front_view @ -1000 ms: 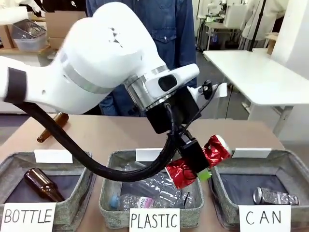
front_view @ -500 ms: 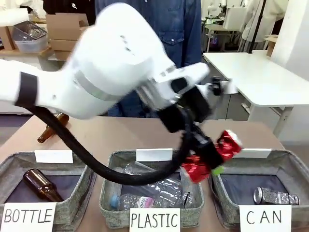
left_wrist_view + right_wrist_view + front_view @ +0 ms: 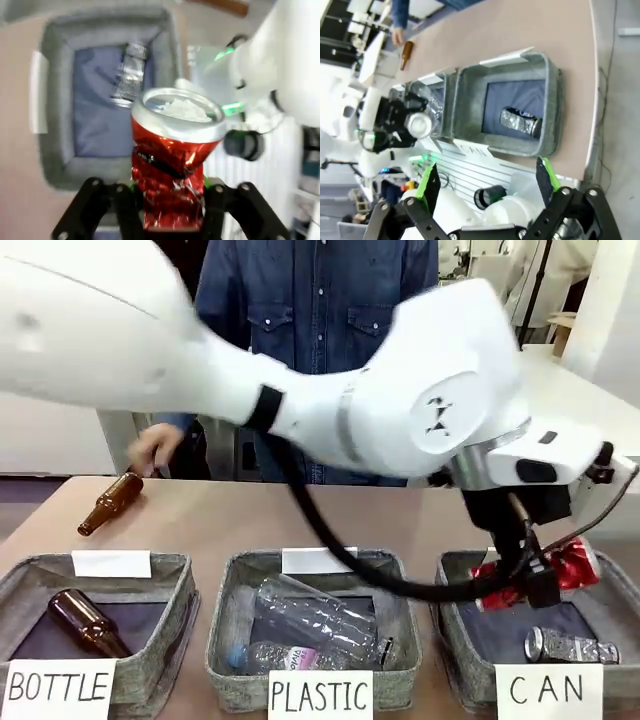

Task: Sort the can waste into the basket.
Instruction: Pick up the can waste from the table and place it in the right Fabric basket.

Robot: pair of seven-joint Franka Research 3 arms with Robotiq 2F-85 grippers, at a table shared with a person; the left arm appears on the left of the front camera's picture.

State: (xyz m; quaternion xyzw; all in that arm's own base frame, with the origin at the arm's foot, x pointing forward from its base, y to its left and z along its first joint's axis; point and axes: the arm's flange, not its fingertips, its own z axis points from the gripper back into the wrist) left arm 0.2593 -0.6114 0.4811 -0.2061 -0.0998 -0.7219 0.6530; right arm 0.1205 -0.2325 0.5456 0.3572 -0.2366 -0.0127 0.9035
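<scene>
My left gripper [image 3: 535, 578] is shut on the dented red can [image 3: 577, 564] and holds it just above the grey basket [image 3: 452, 638] signed CAN, at the right end of the row. In the left wrist view the red can [image 3: 170, 160] sits between my black fingers [image 3: 125, 205], its silver end facing the camera. A silver-grey can [image 3: 570, 645] lies on the basket's dark base. The same can [image 3: 520, 121] and basket [image 3: 470, 95] appear in the right wrist view. My right gripper [image 3: 485, 182] is open and holds nothing, off the table's end beside the basket.
The BOTTLE basket [image 3: 175, 625] holds a brown bottle [image 3: 85, 620]. The PLASTIC basket [image 3: 225, 640] holds clear bottles [image 3: 305, 615]. Another brown bottle [image 3: 110, 502] lies on the table at far left, a person's hand [image 3: 155, 448] by it. My left arm spans the middle.
My left arm has swung right with the red can, from over the PLASTIC basket to over the CAN basket. The person's hand now shows near the far-left bottle.
</scene>
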